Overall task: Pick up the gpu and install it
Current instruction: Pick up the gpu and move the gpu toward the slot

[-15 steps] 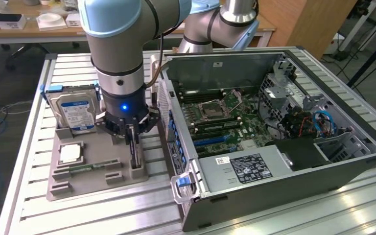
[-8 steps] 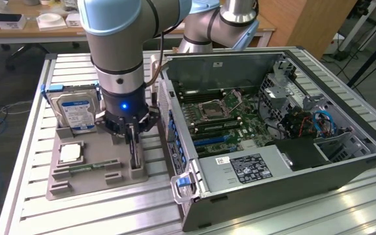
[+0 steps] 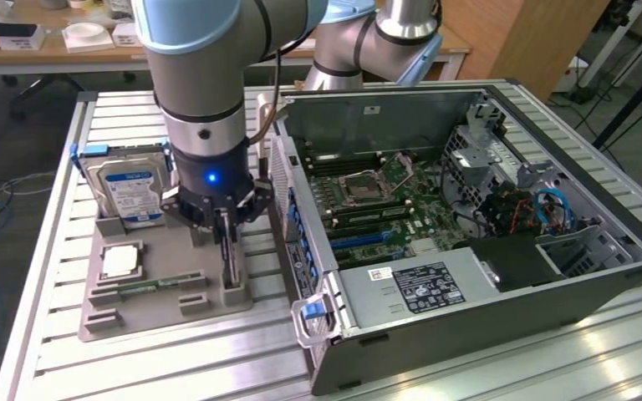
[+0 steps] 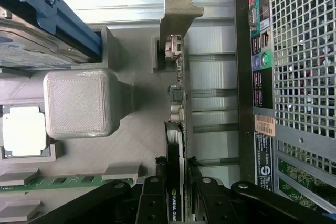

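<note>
At the exterior view's left, a hard drive [image 3: 126, 188] and processor [image 3: 120, 261] sit in a grey holder [image 3: 143, 316]; beside them the gpu [image 3: 228, 261] stands edgewise in its slot (jaws opening around it), just beside the open computer case [image 3: 466, 334].

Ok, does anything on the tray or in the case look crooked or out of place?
Nothing stands out. The gpu stands upright on edge in its slot of the gray tray, with the gripper at its top edge. The hard drive sits in its slot, the processor lies flat in its recess, and the case lies open.
</note>
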{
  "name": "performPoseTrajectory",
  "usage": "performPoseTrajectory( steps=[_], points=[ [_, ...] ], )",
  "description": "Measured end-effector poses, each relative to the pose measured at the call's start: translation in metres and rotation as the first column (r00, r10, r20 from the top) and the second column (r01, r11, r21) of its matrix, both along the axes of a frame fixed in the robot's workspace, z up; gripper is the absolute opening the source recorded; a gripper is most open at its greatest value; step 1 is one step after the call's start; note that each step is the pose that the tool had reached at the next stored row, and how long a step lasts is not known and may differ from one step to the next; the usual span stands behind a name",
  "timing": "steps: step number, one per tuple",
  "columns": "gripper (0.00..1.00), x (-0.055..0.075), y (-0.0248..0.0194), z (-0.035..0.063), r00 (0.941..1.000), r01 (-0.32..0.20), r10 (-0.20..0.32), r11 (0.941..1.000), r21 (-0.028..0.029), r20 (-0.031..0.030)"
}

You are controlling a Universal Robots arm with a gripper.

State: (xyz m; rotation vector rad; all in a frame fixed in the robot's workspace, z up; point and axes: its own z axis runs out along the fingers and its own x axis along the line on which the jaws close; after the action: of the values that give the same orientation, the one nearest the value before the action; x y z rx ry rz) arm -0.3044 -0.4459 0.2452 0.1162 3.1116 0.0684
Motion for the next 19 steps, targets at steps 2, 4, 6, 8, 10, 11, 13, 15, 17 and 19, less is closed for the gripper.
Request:
performPoseTrajectory(
  steps=[2, 4, 6, 8, 10, 11, 13, 15, 17, 19],
  points=[
    [0.26, 0.0, 0.0, 0.0016, 1.0, 0.0, 0.0, 1.0, 0.0, 0.0001],
    [0.26, 0.0, 0.0, 0.0035, 1.0, 0.0, 0.0, 1.0, 0.0, 0.0],
    [0.26, 0.0, 0.0, 0.0054, 1.0, 0.0, 0.0, 1.0, 0.0001, 0.0001],
    [0.26, 0.0, 0.0, 0.0073, 1.0, 0.0, 0.0, 1.0, 0.0, 0.0001],
    [0.26, 0.0, 0.0, 0.0094, 1.0, 0.0, 0.0, 1.0, 0.0, 0.0],
    [0.26, 0.0, 0.0, 0.0104, 1.0, 0.0, 0.0, 1.0, 0.0, 0.0],
    [0.26, 0.0, 0.0, 0.0127, 1.0, 0.0, 0.0, 1.0, 0.0001, 0.0001],
    [0.26, 0.0, 0.0, 0.015, 1.0, 0.0, 0.0, 1.0, 0.0, 0.0001],
    [0.26, 0.0, 0.0, 0.0176, 1.0, 0.0, 0.0, 1.0, 0.0, 0.0001],
    [0.26, 0.0, 0.0, 0.0233, 1.0, 0.0, 0.0, 1.0, 0.0, 0.0001]
  ],
)
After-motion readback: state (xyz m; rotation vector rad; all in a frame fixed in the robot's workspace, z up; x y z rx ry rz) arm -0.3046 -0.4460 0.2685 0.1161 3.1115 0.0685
